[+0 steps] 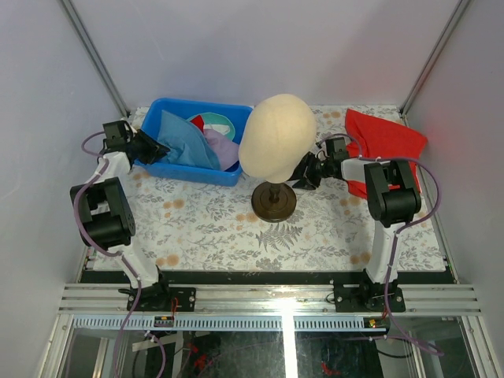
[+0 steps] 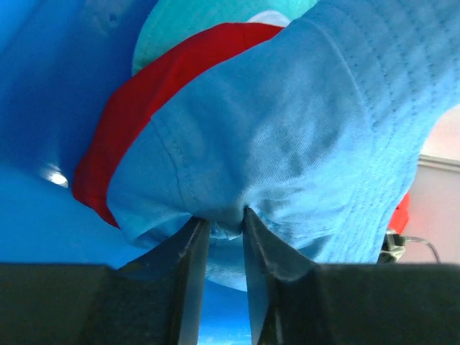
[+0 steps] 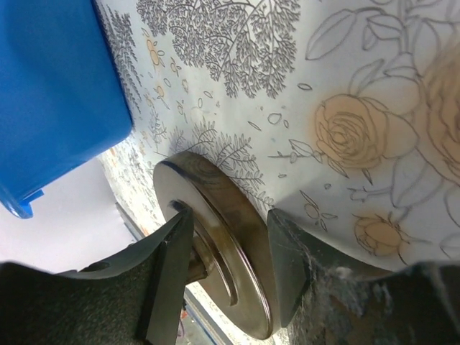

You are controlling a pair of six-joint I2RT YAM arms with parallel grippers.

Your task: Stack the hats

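While left gripper (image 2: 224, 219) is pinched on a fold of the blue hat (image 2: 287, 144) inside the bin (image 1: 197, 174), red hat (image 2: 144, 93) and teal hat (image 2: 187, 29) lie pressed against it there. Right of the bin, right gripper (image 3: 228, 219) has jaws apart, stand base (image 3: 215, 194) showing between them. Risk: thin pinch could slip on lift, or friction could drag the red hat along.

No legible text, label, brand, number or sign appears in any of the three views.
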